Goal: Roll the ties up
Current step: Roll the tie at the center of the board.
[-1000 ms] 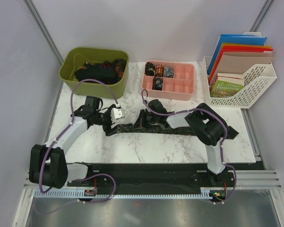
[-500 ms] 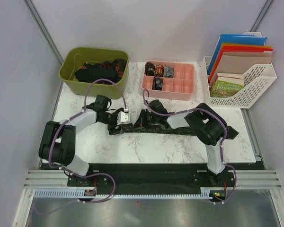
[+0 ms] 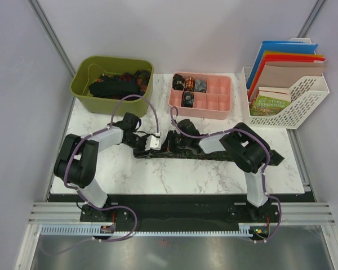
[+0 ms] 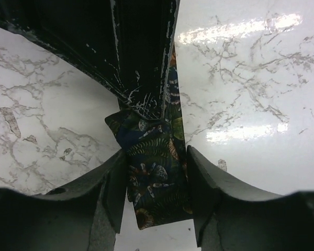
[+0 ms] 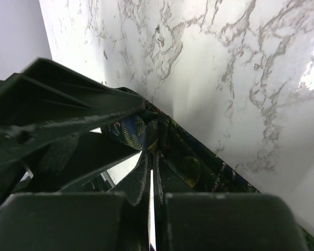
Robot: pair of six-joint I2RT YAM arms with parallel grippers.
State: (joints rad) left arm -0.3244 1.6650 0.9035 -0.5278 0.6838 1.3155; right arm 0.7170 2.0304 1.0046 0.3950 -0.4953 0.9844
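- Tie (image 3: 208,156), dark with a leafy pattern, is lying stretched flat across the middle of the marble table (image 3: 158,177), running from left to right.
- Its left end is being straddled by the left gripper (image 3: 153,144). In the left wrist view the fabric is lying flat and unbunched between the two fingers (image 4: 112,193), whose pads are sitting right at its edges.
- The left jaws are standing apart, about as wide as the tie's end, and no squeeze on the cloth is being shown.
- Just to the right along the tie, the right gripper (image 3: 170,145) is being pointed down at the fabric. Its fingertips (image 5: 136,178) are pressed together, with only a sliver of light showing between them.
- The tie is being seen right at those fingertips in the right wrist view, but whether any cloth is being pinched there cannot be told.
- Behind the tie, a pink tray (image 3: 219,104) is standing, with a few rolled ties (image 3: 189,84) sitting in its left compartments.
- To the left of the tray, a heap of loose ties (image 3: 115,84) is being held in a green bin (image 3: 101,104).
- At the far right corner, coloured folders (image 3: 287,56) and a book (image 3: 270,104) are being carried in a white file rack (image 3: 312,95).
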